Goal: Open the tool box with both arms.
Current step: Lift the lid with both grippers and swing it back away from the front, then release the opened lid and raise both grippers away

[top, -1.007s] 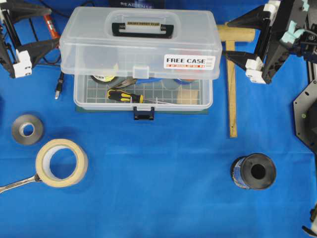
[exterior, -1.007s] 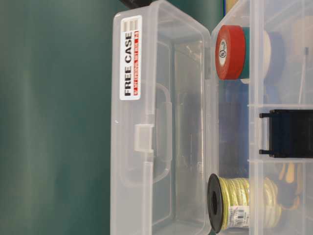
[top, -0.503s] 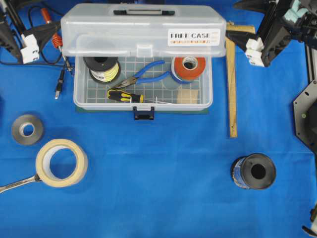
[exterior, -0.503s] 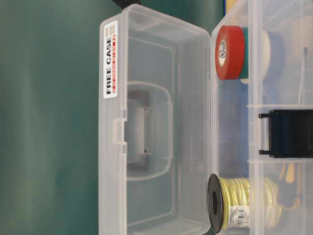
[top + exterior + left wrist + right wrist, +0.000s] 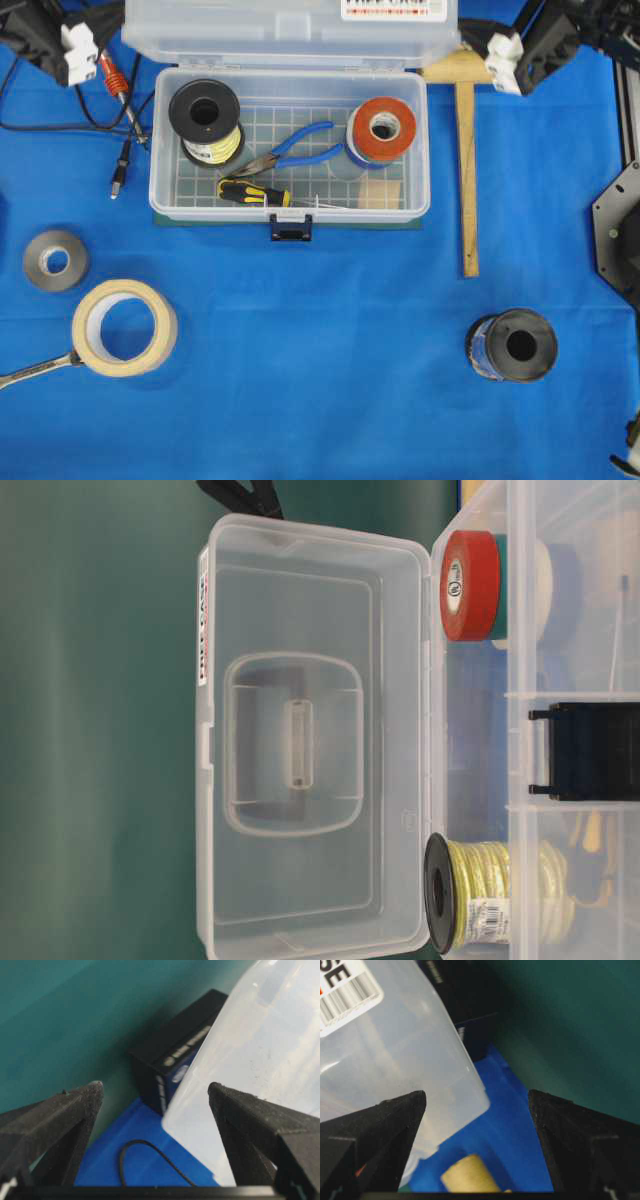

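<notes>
Likely lab (blue cloth (image 5: 330, 380), teal backdrop (image 5: 100, 730)).

Blue cloth-covered table (image 5: 330, 400), plain teal-green wall (image 5: 100, 730) behind, even light

1. I count one tool box (image 5: 290, 140), lid up.
2. Inside it: one wire spool (image 5: 205, 115), one stack of tape rolls with red on top (image 5: 380, 128), one pair of blue-handled pliers (image 5: 295, 148), one screwdriver (image 5: 255, 193).
3. On the cloth: two tape rolls, grey (image 5: 55, 261) and cream (image 5: 124, 327), and one black spool (image 5: 511, 345).
4. One wooden mallet (image 5: 466, 150), one wrench (image 5: 35, 371).
5. Two grippers, left (image 5: 70, 45) and right (image 5: 505, 50).
</notes>
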You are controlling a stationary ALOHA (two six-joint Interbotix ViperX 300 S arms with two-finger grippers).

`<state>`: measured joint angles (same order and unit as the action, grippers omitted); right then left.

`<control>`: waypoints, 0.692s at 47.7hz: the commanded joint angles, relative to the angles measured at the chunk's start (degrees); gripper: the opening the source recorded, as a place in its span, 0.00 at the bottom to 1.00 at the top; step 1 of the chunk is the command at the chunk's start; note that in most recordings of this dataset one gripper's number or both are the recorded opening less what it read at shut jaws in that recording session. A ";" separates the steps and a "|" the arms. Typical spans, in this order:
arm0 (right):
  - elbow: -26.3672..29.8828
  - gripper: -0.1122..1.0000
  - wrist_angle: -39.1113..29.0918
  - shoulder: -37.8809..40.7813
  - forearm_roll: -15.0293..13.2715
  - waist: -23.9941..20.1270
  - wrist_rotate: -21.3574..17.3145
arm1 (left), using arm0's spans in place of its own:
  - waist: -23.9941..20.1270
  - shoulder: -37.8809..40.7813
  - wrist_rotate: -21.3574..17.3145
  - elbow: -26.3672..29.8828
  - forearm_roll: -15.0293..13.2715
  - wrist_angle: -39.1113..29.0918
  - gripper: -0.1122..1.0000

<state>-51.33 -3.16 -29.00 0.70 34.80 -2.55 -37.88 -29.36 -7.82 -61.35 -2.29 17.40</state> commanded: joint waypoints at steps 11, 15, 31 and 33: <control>4.48 0.86 0.62 5.27 0.18 2.20 0.26 | -1.49 5.98 -0.09 5.54 0.26 0.53 0.89; 5.45 0.86 0.53 6.42 0.18 3.25 0.26 | -2.55 7.47 -0.09 6.77 0.26 0.35 0.89; 7.65 0.86 0.35 10.02 0.18 6.77 0.26 | -5.45 11.43 -0.09 9.05 0.26 -0.70 0.89; 7.73 0.86 0.35 10.37 0.18 6.94 0.26 | -5.45 11.51 -0.09 9.32 0.26 -0.97 0.89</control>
<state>-45.35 -3.16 -18.81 0.70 42.19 -2.37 -44.65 -17.84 -7.91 -54.40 -2.29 16.44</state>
